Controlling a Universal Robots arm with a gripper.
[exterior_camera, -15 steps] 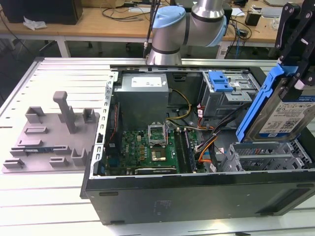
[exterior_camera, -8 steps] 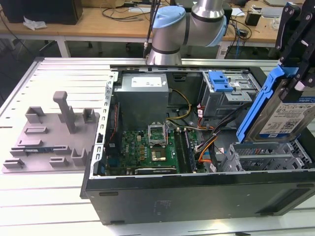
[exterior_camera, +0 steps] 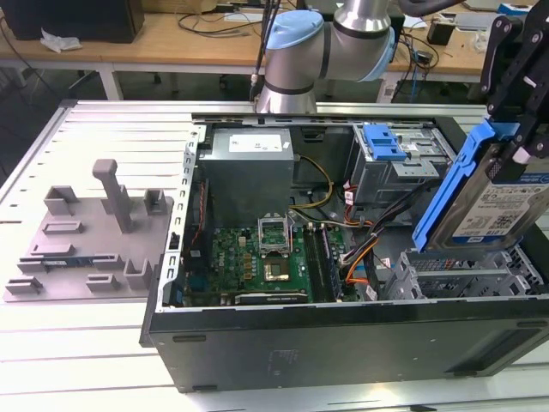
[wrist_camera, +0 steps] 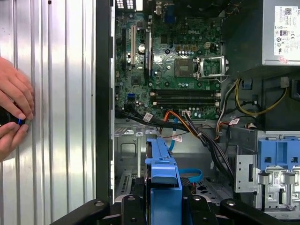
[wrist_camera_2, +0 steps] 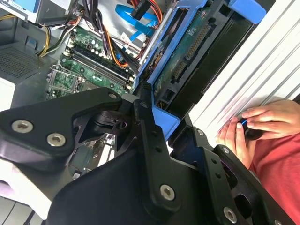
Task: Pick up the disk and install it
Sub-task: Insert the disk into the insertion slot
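The disk [exterior_camera: 508, 199] is a silver drive with a white-and-blue label in blue carrier rails. It hangs on edge, tilted, at the exterior view's right, just above the metal drive cage [exterior_camera: 467, 276] of the open computer case [exterior_camera: 343, 343]. My gripper [exterior_camera: 520, 148] comes down from above and is shut on the disk's upper end. In the second wrist view the disk's [wrist_camera_2: 194, 54] green circuit-board side shows between the black fingers [wrist_camera_2: 146, 123]. In the first wrist view its blue rail [wrist_camera: 161, 171] runs out from the gripper [wrist_camera: 162, 206] toward the case interior.
Inside the case are the motherboard [exterior_camera: 257, 257], a grey power supply box [exterior_camera: 249, 163], loose cables [exterior_camera: 360, 249] and another blue carrier [exterior_camera: 383, 142] in the upper bay. A grey fixture plate [exterior_camera: 94, 232] lies at the exterior view's left. A person's hands [wrist_camera: 14, 112] rest on the table beside the case.
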